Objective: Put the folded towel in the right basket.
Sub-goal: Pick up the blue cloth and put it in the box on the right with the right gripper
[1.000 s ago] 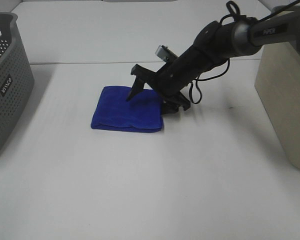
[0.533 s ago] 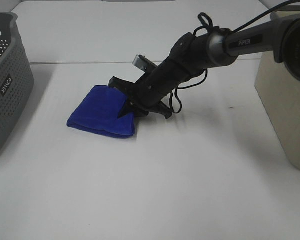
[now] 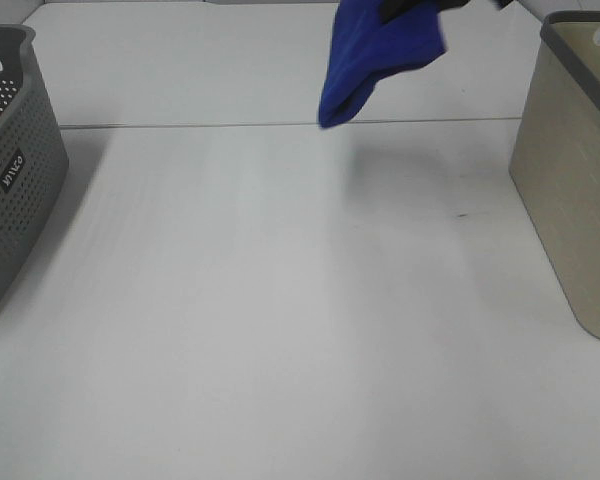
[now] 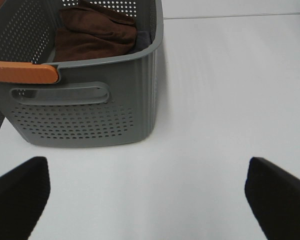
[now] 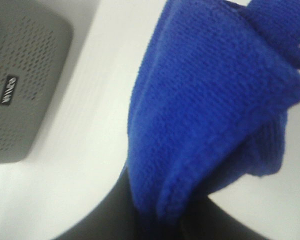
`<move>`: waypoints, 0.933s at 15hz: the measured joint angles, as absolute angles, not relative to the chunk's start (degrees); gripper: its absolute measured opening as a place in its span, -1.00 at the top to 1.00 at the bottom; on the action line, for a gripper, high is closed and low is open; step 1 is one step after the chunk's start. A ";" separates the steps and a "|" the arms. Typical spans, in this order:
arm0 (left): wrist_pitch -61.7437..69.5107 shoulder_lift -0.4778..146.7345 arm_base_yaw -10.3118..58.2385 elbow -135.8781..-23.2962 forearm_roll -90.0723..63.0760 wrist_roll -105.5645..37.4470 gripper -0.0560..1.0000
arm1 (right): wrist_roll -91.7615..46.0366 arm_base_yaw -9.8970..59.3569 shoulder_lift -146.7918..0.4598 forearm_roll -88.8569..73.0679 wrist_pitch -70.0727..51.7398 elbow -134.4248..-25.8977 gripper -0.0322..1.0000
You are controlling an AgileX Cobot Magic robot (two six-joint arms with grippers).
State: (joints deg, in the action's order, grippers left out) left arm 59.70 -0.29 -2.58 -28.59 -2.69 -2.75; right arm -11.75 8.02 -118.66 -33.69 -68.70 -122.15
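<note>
Right tool [image 5: 157, 220] pinching towel [image 3: 380, 55], held high off surface [image 3: 280, 300].
Towel hangs long end down-left; right basket [image 3: 570, 170] sits to its right and lower, apart, so I'd expect rightward, then down. Left tool [image 4: 150, 195] spread, near left basket [image 4: 90, 95], not involved.

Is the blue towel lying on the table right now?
No, the blue towel hangs in the air near the top of the high view, clear of the table.

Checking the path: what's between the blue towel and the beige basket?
Only bare table shows between the blue towel and the beige basket, in the exterior high view.
</note>
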 joint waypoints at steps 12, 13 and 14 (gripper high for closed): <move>59.70 -0.29 -2.58 -28.59 -2.69 -2.75 -0.98 | -9.91 -11.29 -110.01 0.69 -70.13 -121.98 0.71; 59.70 -0.29 -2.58 -28.59 -2.69 -2.75 -0.98 | -8.71 -11.29 -111.27 0.34 -70.13 -121.98 0.71; 59.70 -0.29 -2.58 -28.59 -2.69 -2.75 -0.98 | -7.39 -11.29 -112.07 0.00 -70.13 -121.98 0.71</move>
State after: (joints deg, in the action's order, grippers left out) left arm 59.70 -0.29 -2.58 -28.59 -2.69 -2.75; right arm -7.39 -11.29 -112.07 0.00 -70.13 -121.98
